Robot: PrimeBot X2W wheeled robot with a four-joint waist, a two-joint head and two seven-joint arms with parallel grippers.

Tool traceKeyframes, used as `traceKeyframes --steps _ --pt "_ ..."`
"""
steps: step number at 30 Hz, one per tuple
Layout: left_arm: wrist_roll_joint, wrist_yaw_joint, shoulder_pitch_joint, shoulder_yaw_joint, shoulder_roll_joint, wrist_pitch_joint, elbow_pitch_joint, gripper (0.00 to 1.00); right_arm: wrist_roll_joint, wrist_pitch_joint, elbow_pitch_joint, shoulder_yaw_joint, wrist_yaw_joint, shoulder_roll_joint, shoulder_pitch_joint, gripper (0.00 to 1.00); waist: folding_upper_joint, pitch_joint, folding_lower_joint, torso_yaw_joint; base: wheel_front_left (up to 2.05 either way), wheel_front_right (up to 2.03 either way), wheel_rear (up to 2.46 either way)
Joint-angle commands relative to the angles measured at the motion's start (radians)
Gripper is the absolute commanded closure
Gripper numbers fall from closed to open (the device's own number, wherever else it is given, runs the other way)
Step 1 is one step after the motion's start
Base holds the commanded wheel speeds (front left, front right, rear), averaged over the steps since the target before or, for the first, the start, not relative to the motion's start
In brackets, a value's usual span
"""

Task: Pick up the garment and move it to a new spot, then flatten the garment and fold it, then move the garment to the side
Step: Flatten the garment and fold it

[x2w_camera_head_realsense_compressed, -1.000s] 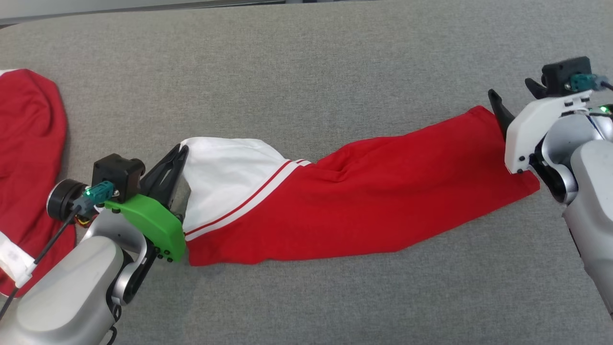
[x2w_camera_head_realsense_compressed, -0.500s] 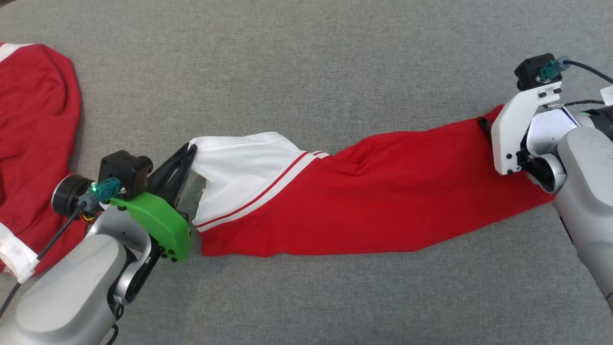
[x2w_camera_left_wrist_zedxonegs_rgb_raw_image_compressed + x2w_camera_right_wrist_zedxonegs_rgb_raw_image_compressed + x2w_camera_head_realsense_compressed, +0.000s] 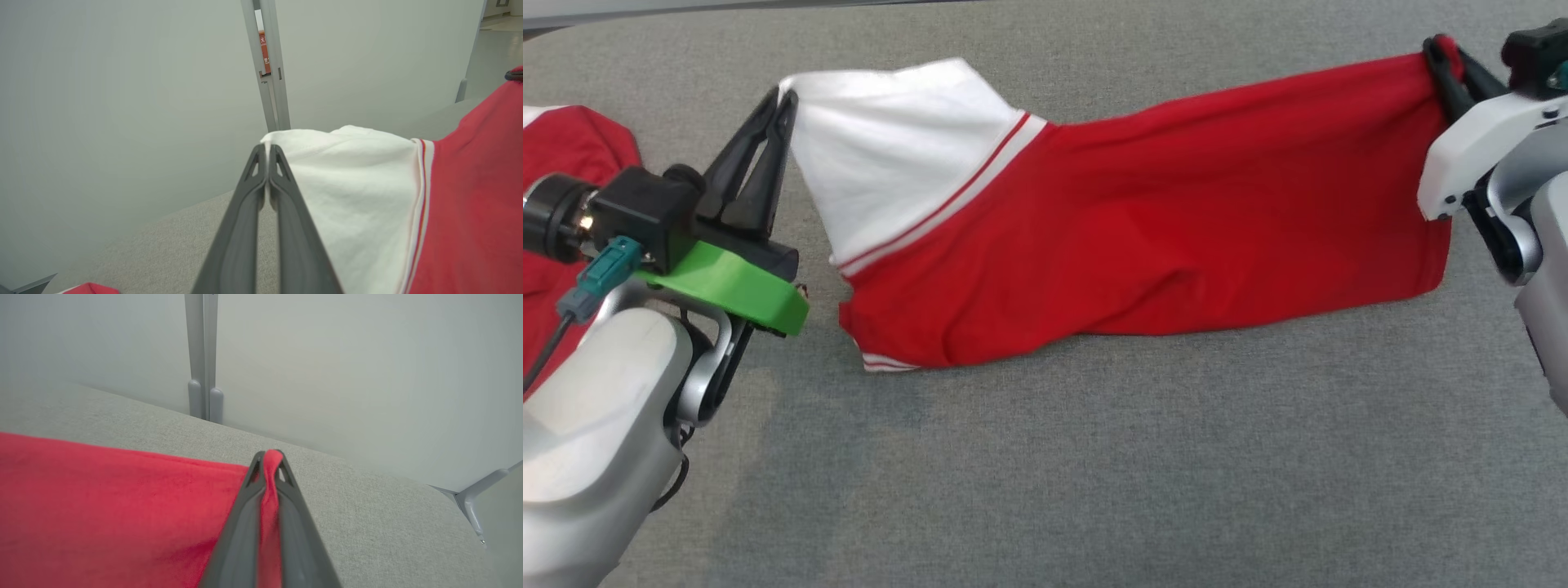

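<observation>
The garment (image 3: pixel 1143 220) is red with a white end and thin red-and-white stripes, stretched left to right between both arms above the grey cloth surface (image 3: pixel 1045 474). My left gripper (image 3: pixel 786 96) is shut on the white corner (image 3: pixel 335 171) at the upper left of the head view. My right gripper (image 3: pixel 1444 51) is shut on the red corner (image 3: pixel 273 457) at the upper right. The lower edge of the garment hangs down and touches the surface.
A second red garment (image 3: pixel 572 155) with white trim lies at the left edge, partly behind my left arm. Pale partition walls (image 3: pixel 327 355) stand beyond the far edge of the surface. Bare grey cloth fills the foreground.
My right gripper has shut on the red corner. Both arms have lifted, and the garment now hangs stretched between them instead of lying on the surface. The head view has shifted.
</observation>
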Motion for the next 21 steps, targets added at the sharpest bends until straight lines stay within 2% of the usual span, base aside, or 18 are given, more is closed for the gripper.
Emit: traceKeyframes --steps 1,5,9,14,18,21 --pt "0.026 0.012 -0.013 0.016 -0.003 -0.013 -0.016 1.00 -0.011 -0.055 -0.008 -0.031 -0.002 -0.009 -0.005 1.00 0.0000 -0.013 0.0000 -0.010 0.00 0.00 0.00" --pt "0.057 0.028 0.030 0.062 -0.011 -0.022 -0.078 1.00 -0.017 -0.165 -0.050 -0.085 -0.002 0.001 0.063 1.00 0.0000 -0.029 0.0000 -0.029 0.00 0.00 0.00" --pt "0.113 0.023 0.086 0.149 -0.011 -0.024 -0.164 1.00 -0.027 -0.218 -0.126 -0.122 -0.002 -0.007 0.108 1.00 0.0000 -0.057 0.0000 -0.046 0.00 0.00 0.00" --pt "0.163 -0.011 0.118 0.234 0.010 -0.024 -0.237 1.00 -0.023 -0.232 -0.239 -0.163 -0.002 0.004 0.143 1.00 0.0000 -0.132 0.0000 -0.065 0.00 0.00 0.00" --pt "0.187 -0.033 0.068 0.260 0.046 -0.021 -0.272 1.00 0.011 -0.210 -0.337 -0.164 -0.002 -0.006 0.131 1.00 0.0000 -0.204 0.0000 -0.075 0.00 0.00 0.00" --pt "0.200 -0.032 0.011 0.278 0.073 0.011 -0.312 1.00 0.049 -0.169 -0.418 -0.163 -0.002 -0.031 0.110 1.00 0.0000 -0.252 0.0000 -0.079 0.00 0.00 0.00"
